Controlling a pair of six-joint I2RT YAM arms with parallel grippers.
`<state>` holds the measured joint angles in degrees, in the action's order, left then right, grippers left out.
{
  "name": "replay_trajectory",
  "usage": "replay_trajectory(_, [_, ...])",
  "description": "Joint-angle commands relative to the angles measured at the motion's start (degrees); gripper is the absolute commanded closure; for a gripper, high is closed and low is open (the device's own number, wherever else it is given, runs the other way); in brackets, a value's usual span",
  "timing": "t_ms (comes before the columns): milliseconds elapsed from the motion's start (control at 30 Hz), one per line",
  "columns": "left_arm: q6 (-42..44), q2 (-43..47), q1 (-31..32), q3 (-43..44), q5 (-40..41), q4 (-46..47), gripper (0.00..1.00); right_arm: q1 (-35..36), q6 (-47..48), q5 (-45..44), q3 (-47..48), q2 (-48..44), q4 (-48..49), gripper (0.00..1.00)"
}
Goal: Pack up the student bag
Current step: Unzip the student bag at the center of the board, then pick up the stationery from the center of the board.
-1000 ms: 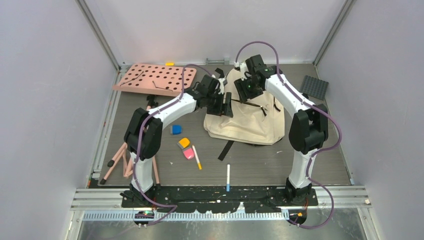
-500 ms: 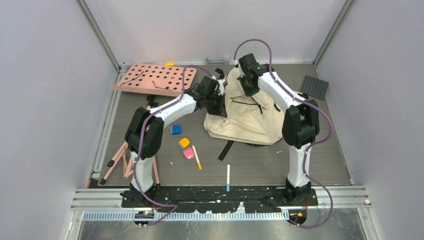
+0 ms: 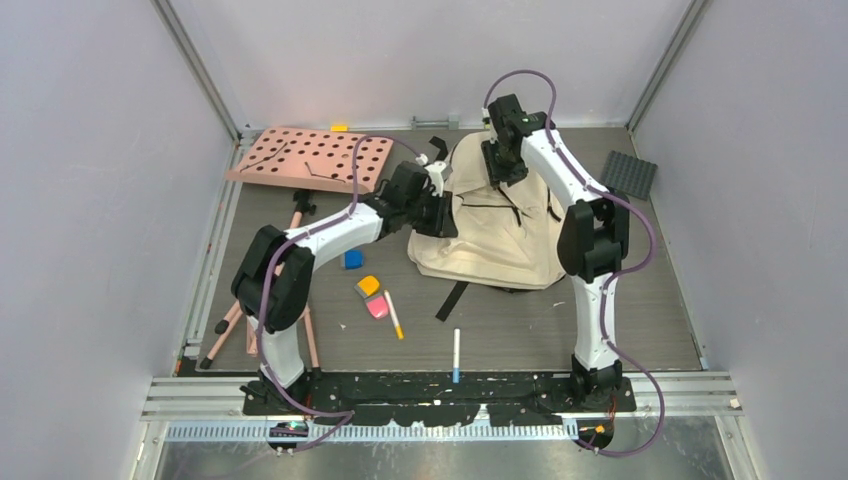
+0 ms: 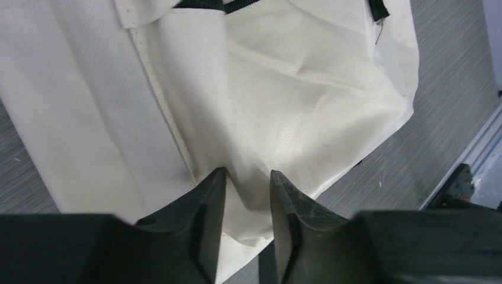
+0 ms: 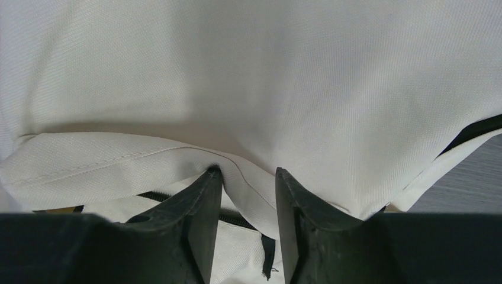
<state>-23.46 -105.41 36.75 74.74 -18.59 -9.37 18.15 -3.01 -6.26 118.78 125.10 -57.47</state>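
Top external view: the bag point(image 3: 500, 235) is laid on the table point(image 3: 520, 330), upper centre. The left pincer point(image 4: 248, 173) and right pincer point(image 5: 247, 171) are narrowly parted against its cloth; whether it is held cannot be told. If lifted so, thin cloth could be lost.

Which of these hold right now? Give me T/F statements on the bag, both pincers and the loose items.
1. Both the left pincer and the right pincer have fabric of the student bag between their fingers. True.
2. The student bag lies on the pink pegboard. False: the pegboard sits apart at the far left, and the bag rests on the table.
3. A blue block lies on the table to the left of the bag. True.
4. The marker is already inside the bag. False: it lies on the table near the arm bases.
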Motion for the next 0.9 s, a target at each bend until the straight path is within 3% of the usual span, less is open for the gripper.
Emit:
replay_trajectory(0, [-0.5, 2.4, 0.81, 4.84, 1.79, -6.18, 0.53, -1.21, 0.16, 4.16, 2.3, -4.73, 3.96, 0.49])
replay_trajectory(67, [-0.93, 4.43, 0.75, 4.5, 5.02, -6.87, 0.41, -1.19, 0.23, 5.12, 1.06, -6.74, 4.76, 0.46])
replay_trajectory(300, [-1.16, 13.78, -0.77, -3.9, 21.0, -10.91, 0.19, -1.19, -1.97, 5.38, -5.41, -15.94, 9.11, 0.41])
replay_trajectory(533, [-4.08, 20.52, -5.82, -13.67, 32.41, -19.73, 0.13, -1.17, -5.04, 3.42, -8.02, -20.92, 10.34, 0.39])
replay_trajectory(867, [-7.11, 19.6, -14.49, -18.97, 33.77, -23.02, 0.04, -1.23, -6.92, 5.37, -10.83, -23.14, 11.92, 0.38])
